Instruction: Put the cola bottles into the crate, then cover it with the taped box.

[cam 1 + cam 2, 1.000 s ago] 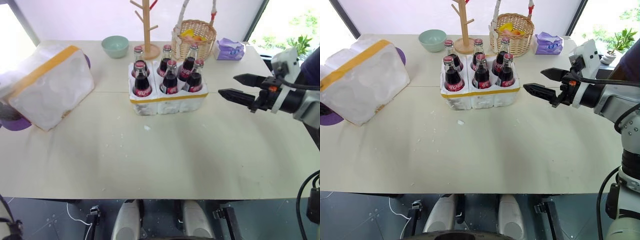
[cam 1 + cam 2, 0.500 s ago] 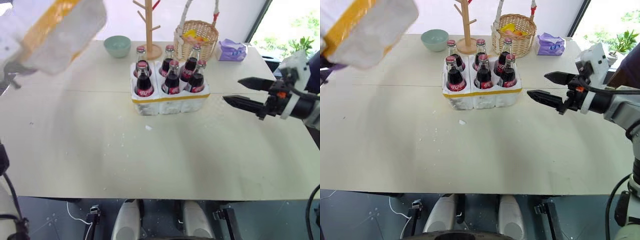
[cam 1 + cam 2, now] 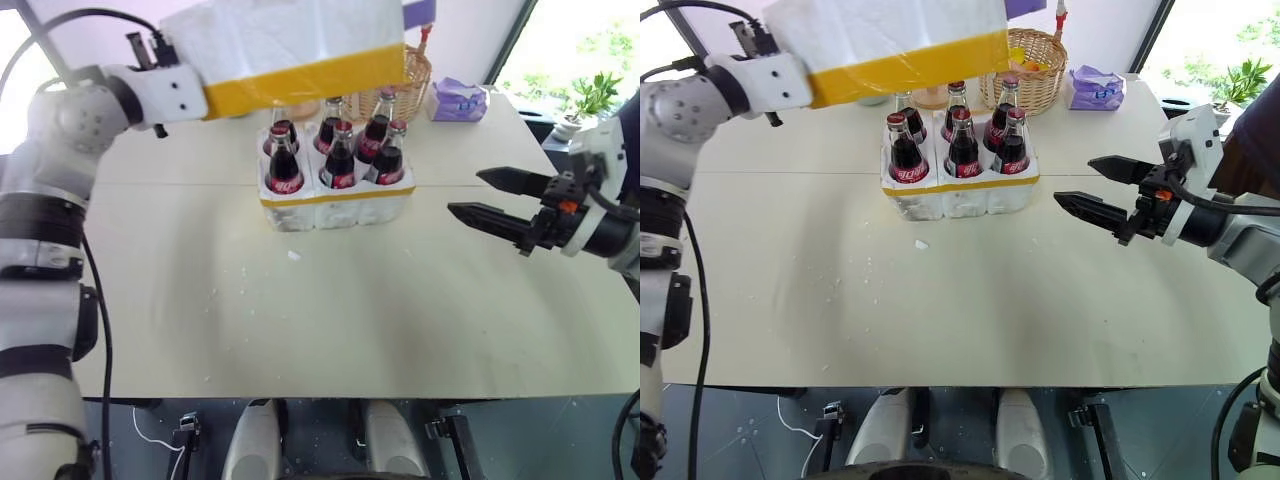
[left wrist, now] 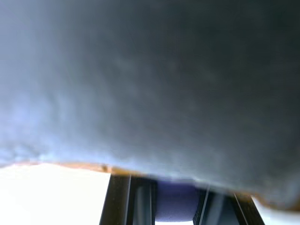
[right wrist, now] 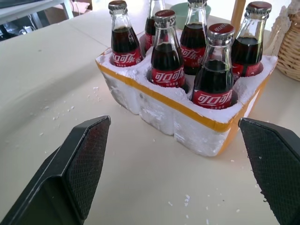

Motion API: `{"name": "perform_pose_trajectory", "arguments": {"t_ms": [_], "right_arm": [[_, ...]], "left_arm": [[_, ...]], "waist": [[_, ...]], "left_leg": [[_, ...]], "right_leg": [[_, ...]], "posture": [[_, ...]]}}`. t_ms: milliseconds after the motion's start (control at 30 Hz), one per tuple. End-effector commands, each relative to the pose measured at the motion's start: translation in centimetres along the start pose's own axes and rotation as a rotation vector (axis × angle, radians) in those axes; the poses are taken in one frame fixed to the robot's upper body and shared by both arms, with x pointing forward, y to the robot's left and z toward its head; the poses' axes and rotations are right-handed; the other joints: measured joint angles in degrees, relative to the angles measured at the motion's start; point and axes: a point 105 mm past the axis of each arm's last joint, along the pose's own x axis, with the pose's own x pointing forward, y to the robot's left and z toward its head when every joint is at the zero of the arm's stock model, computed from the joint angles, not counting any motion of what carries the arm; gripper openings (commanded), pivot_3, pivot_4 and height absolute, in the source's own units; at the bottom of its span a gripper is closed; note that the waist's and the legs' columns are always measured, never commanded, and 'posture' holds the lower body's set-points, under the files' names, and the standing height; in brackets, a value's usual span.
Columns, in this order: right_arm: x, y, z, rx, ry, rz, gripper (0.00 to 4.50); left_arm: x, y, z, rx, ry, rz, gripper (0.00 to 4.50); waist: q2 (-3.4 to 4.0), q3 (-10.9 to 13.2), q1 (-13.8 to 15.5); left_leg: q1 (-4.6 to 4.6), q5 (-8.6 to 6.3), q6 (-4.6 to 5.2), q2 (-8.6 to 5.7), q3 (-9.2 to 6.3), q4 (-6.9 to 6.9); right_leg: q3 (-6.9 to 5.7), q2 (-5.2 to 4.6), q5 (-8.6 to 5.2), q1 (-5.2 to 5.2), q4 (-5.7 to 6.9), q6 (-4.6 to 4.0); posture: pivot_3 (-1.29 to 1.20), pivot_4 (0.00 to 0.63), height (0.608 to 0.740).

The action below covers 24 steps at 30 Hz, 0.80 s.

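The left gripper [image 3: 205, 92], fingers clamped on the deep white styrofoam taped box [image 3: 290, 45] with its wide yellow band, holds it aloft just above the six red-capped glass cola bottles [image 3: 340, 150] standing in the low white styrofoam crate [image 3: 340, 205]. Beyond the crate, well apart, the right gripper [image 3: 482, 197] hovers with fingers spread.

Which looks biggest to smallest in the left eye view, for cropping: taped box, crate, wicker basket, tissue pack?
1. taped box, though it is raised nearer the camera
2. crate
3. wicker basket, partly hidden behind the box, so unsure
4. tissue pack
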Motion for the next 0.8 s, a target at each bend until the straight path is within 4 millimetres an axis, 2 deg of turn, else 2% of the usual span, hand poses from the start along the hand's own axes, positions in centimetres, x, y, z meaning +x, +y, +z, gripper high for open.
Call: {"name": "perform_pose_trajectory", "arguments": {"t_ms": [33, 167, 400, 600, 800], "right_arm": [[-0.6, 0.3, 1.3, -0.025, -0.064, -0.021, 4.5], [-0.6, 0.2, 1.2, -0.02, -0.074, -0.036, 4.5], [-0.4, -0.3, 1.2, -0.005, -0.09, -0.056, 4.5], [-0.1, -0.3, 1.4, 0.004, -0.114, -0.052, 4.5], [0.3, -0.4, 1.4, 0.007, -0.122, -0.048, 4.5]], "left_arm": [[-0.3, 1.5, 2.1, 0.102, 0.007, 0.078, 0.32], [-0.8, 2.5, 4.0, 0.199, 0.005, 0.108, 0.32], [-2.1, 1.5, 5.9, 0.283, 0.013, 0.036, 0.32], [-2.3, -2.4, 4.3, 0.334, 0.105, -0.086, 0.32], [-1.6, -3.2, 4.4, 0.324, 0.121, -0.078, 0.32]], "waist": [[0.0, 0.0, -0.04], [0.0, 0.0, -0.12], [0.01, 0.0, -0.11], [0.02, -0.01, -0.08], [0.02, -0.01, -0.08]], "left_leg": [[0.0, 0.0, 0.0, 0.0, -0.01, 0.0], [-0.01, 0.0, 0.0, 0.0, -0.03, -0.01], [0.01, 0.0, 0.0, 0.0, -0.04, -0.01], [0.04, 0.0, 0.0, 0.0, -0.06, -0.01], [0.05, 0.0, 0.01, 0.0, -0.07, 0.0]], "right_leg": [[0.0, 0.0, 0.0, 0.0, -0.01, 0.0], [0.0, 0.02, 0.0, -0.02, -0.02, 0.0], [0.0, 0.02, 0.0, 0.0, -0.01, 0.0], [0.0, 0.03, 0.0, 0.05, -0.02, -0.01], [0.0, 0.03, -0.01, 0.08, -0.03, -0.01]], "posture": [[0.0, 0.15, 0.74], [0.0, 0.15, 0.74], [0.0, 0.15, 0.74], [0.0, 0.15, 0.74], [0.0, 0.15, 0.74]]}}
